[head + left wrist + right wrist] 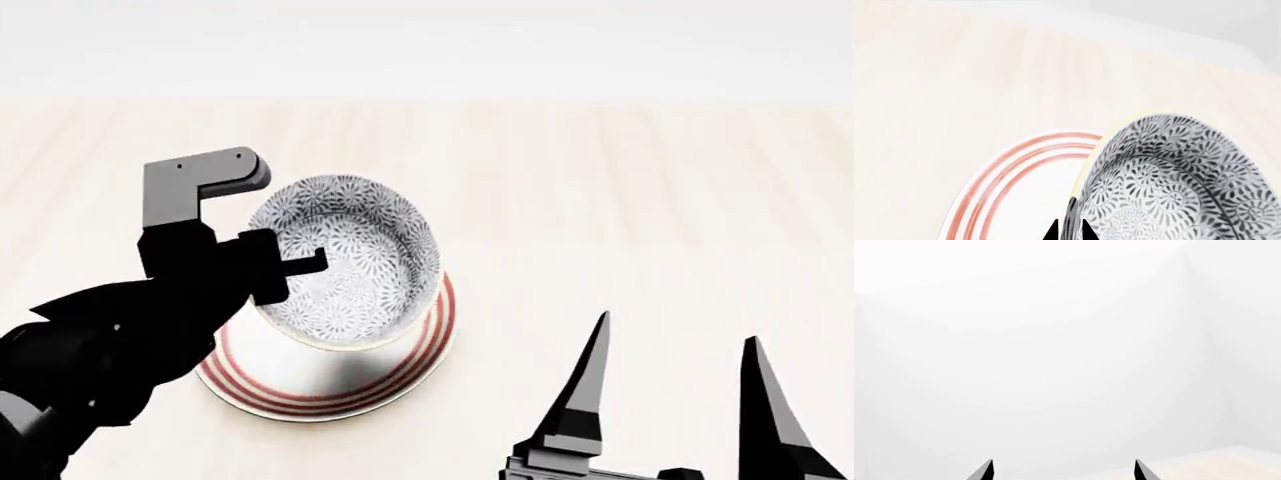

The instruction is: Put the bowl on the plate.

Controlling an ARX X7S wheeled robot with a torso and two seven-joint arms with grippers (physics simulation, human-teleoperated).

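Two end effectors: both are seen in the head view, one low at the right, one at the left over the crockery.
Right end effector [674, 375]: nearest to the camera, its two dark pointed fingers are held wide apart with nothing between them; it is raised well apart from the crockery. In the right wrist view [1063, 470] only the two tips are shown, before a blank white background and a sliver of worktop.
Left end effector [1069, 227]: its two dark fingertips are pinched on the wall of the bowl at the rim, one inside and one outside, as seen in the left wrist view. In the head view the fingertips are hidden behind the black arm and its grey bracket.
Bowl [350, 262]: grey-blue floral pattern, pale rim; it is held tilted, with its opening turned toward the head camera, over the plate. Whether its base touches the plate cannot be told.
Plate [334, 385]: white with red rings, lying flat on the worktop beneath the bowl, partly covered by it.
Worktop [641, 200]: pale wood grain, extending behind the crockery to a white background.
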